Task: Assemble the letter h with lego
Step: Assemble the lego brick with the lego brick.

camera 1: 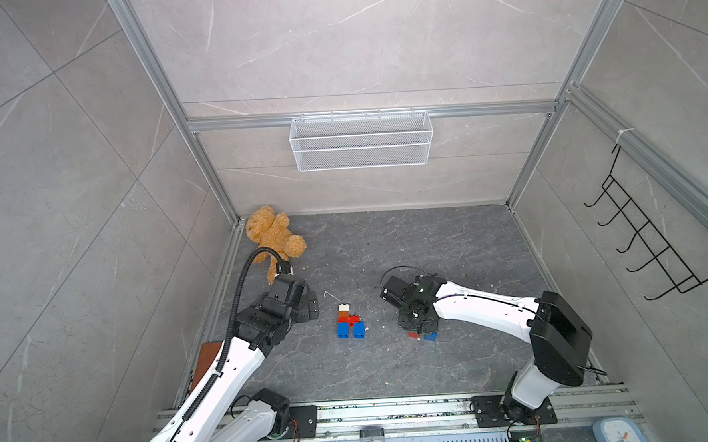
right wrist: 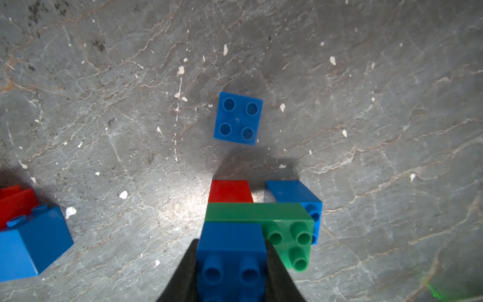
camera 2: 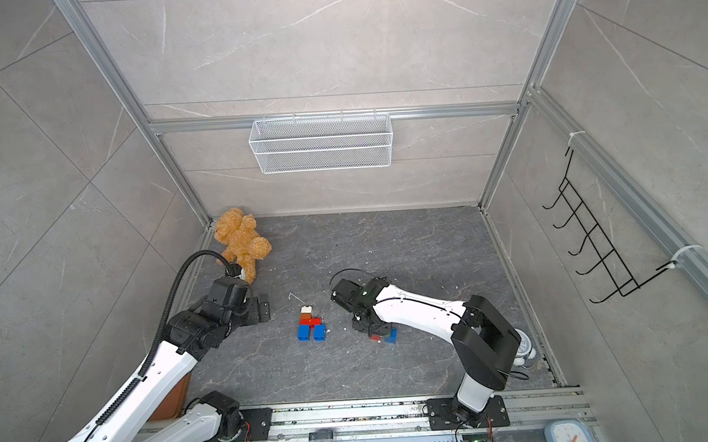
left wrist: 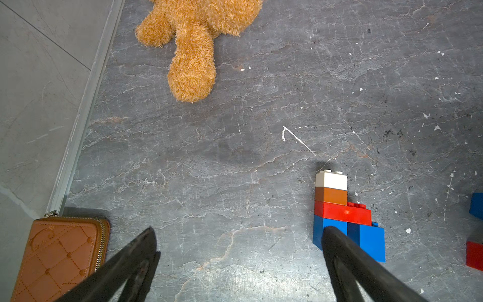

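R hand (right wrist: pixel 231 242) angled down, clamped on blue brick (right wrist: pixel 230 264); L hand (left wrist: pixel 238 231) spread wide.

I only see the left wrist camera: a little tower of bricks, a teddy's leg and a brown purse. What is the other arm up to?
Observer: The right gripper is shut on a blue brick.
Operator: Just that brick on its own?
Observer: No, it is stuck onto one end of a long green brick.
Operator: Any spare pieces near it?
Observer: Yes, one loose blue brick lies by itself, apart from the rest, its studs facing the right wrist camera.
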